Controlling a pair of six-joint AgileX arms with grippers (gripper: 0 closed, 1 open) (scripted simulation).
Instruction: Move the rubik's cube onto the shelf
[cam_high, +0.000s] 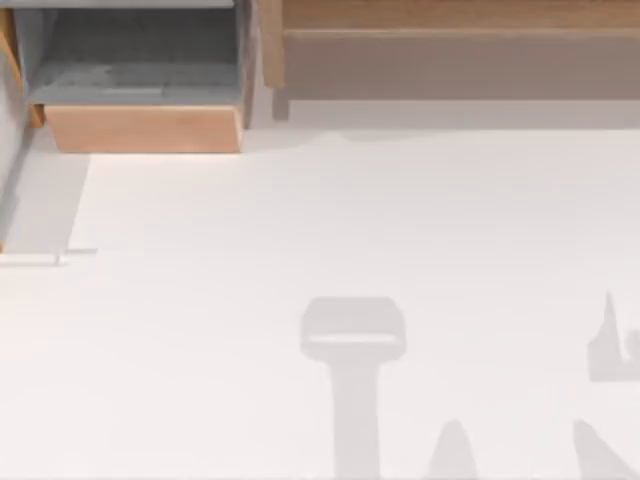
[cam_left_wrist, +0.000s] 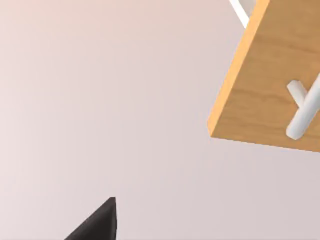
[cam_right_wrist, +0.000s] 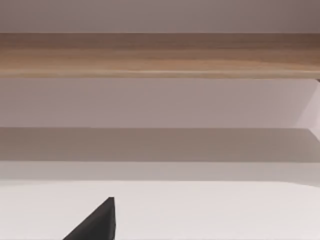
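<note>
Cube: I cannot tell where it lies, nor whether either tool carries it.

In the top view, the shelf (cam_high: 450, 15) runs along the upper right of the frame. It is a long pale wooden plank with a shaded recess below it and a post at its left end. A shorter wooden box (cam_high: 145, 128) with a grey inside sits in the upper left of the frame, just beside the post. The white surface (cam_high: 300, 220) spreads below both. Soft grey shadows of the arms fall across the lower centre and lower right of the frame.

In the right wrist view, the shelf plank spans the upper frame, with the recess under it. A dark tip of the right tool (cam_right_wrist: 100, 225) shows at the lower left. Whether that tool is apart or together cannot be told.

In the left wrist view, a dark tip of the left tool (cam_left_wrist: 100, 225) shows at the lower left. Its state also cannot be told. A tilted wooden panel (cam_left_wrist: 270, 75) with white bars (cam_left_wrist: 302, 112) fills the upper right, cut off by the frame edge. What it belongs to is unclear.

Risks, as a judgement: the box stands close to the shelf, so the cube could end up in the wrong place. A low approach could strike the plank's front edge or slide the cube into the recess.
</note>
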